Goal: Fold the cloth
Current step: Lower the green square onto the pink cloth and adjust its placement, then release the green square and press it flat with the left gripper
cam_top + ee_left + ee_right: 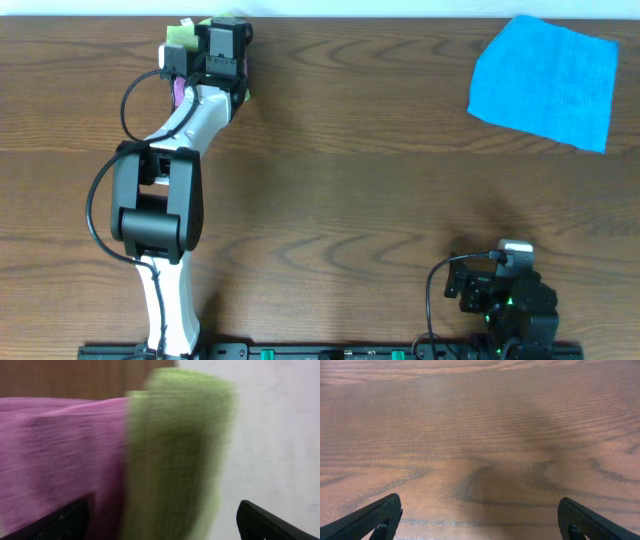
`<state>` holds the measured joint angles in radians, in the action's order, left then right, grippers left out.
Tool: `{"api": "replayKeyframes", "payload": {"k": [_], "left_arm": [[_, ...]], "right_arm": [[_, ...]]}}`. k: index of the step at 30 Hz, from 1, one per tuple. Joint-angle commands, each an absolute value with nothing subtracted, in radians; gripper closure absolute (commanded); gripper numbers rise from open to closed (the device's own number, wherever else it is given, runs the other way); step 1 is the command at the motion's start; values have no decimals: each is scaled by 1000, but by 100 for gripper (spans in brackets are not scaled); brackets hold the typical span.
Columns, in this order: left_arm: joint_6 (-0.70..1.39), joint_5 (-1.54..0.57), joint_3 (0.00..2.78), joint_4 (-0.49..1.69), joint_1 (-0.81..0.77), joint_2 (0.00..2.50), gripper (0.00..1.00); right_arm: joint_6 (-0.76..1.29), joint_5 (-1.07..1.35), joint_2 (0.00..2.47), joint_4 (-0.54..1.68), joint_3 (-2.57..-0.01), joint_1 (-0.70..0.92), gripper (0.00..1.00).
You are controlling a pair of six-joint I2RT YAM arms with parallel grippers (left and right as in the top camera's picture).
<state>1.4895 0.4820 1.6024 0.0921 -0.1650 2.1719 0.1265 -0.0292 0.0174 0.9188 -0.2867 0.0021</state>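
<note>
Left claw [164, 512] spread wide, gripping nothing | green cloth [175, 450] at table [350, 190] far-left edge, overlapping pink cloth [60, 450]; blurred, seemingly folded narrow | right claw [480, 510] wide, parked | judged: nearly done, only arm retreat remaining

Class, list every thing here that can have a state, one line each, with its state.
lime cloth: not gripped; fold lost in blur
purple cloth: lying against the lime cloth
blue cloth: spread out flat
left hand: open, over both cloths
right hand: open, empty
</note>
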Motion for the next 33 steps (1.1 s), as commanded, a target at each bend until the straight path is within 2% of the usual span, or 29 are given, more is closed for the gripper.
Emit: {"api": "replayKeyframes", "payload": {"k": [1,7,18,21,25,27,29,33], "left_arm": [[1508,474,1619,177,-169,2080,5],[1507,474,1619,344,-170,1963,5],[1462,515,1619,141,-128,1925,5],[1439,540,1619,23,-111,1977,5],[1250,508,1619,-316,-92,2091,5],[1226,504,1619,-464,-84,2154,5],[1227,505,1619,-533,-76,2198,5],[1264,498,1619,-529,-67,2249,5]], "right_arm": [[142,-25,9,921,-280,-2,1],[142,-25,9,921,-280,-2,1],[142,-25,9,921,-280,-2,1],[142,-25,9,921,-280,-2,1],[142,-25,9,921,-280,-2,1],[142,-25,9,921,-280,-2,1],[142,-25,9,921,-280,-2,1],[142,-25,9,921,-280,-2,1]]}}
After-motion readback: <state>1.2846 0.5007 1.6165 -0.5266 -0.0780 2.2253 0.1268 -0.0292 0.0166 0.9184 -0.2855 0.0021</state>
